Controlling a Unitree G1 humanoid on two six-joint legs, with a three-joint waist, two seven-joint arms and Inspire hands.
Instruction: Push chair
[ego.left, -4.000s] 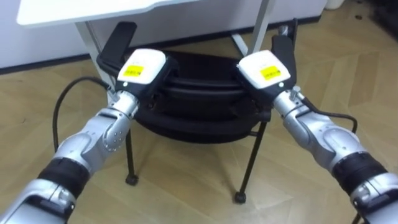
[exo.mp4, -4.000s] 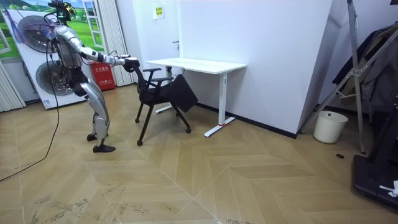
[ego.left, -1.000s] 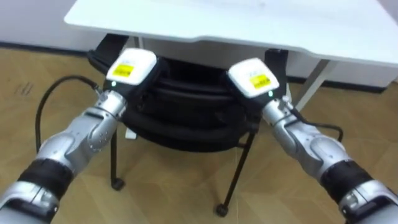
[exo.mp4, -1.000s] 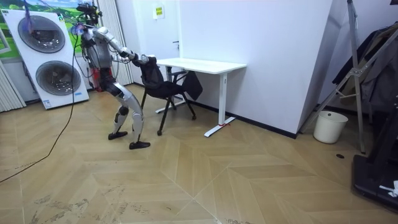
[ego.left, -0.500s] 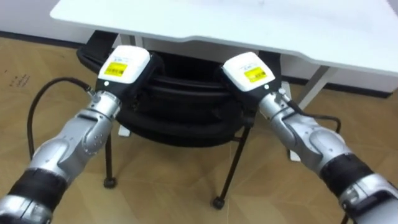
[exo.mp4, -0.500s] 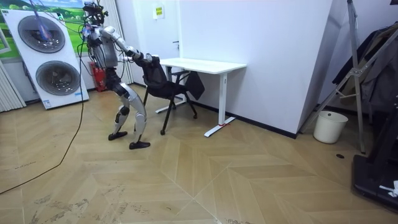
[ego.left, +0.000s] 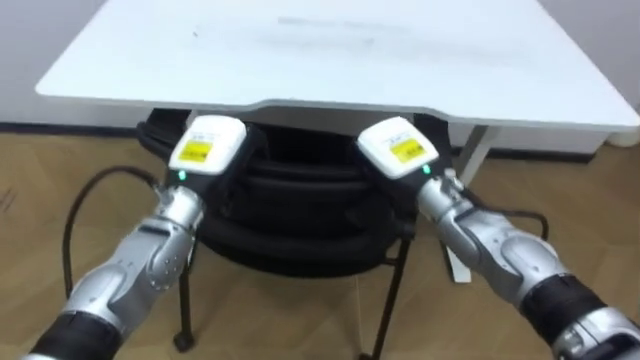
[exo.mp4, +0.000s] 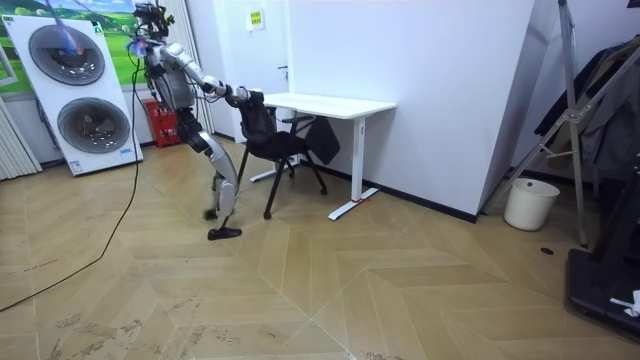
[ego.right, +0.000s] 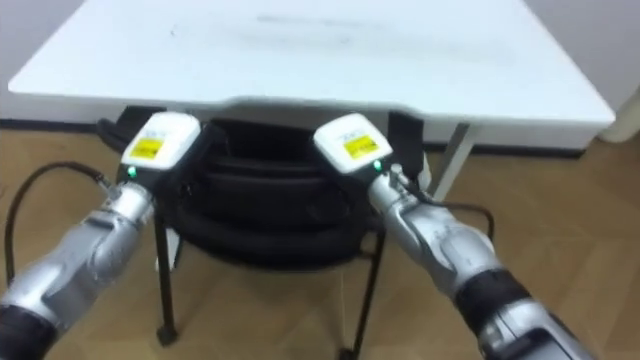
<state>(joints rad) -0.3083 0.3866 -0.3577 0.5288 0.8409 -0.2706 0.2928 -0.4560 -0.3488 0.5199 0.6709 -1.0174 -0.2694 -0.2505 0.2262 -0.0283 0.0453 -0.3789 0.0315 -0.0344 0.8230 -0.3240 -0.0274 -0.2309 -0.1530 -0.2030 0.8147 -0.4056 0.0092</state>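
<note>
The black chair (ego.left: 300, 215) stands right before me, its backrest seen from above and its seat reaching under the white desk (ego.left: 330, 60). My left hand (ego.left: 207, 147) rests on the left end of the backrest's top. My right hand (ego.left: 397, 148) rests on the right end. Both show their white backs, and the fingers are hidden over the backrest. In the room view I lean forward behind the chair (exo.mp4: 278, 138) with both arms stretched to its back. The chair's front sits beneath the desk (exo.mp4: 320, 103).
A desk leg (ego.left: 470, 160) stands to the right of the chair. Two stacked washing machines (exo.mp4: 75, 90) and a red extinguisher (exo.mp4: 163, 125) stand behind me. A white bin (exo.mp4: 527, 203) and a metal stand (exo.mp4: 580, 110) are far off at the room view's right.
I have stepped forward and the chair has rolled further under the desk. The desk top now lies closer below me. Both hands stay on the backrest.
</note>
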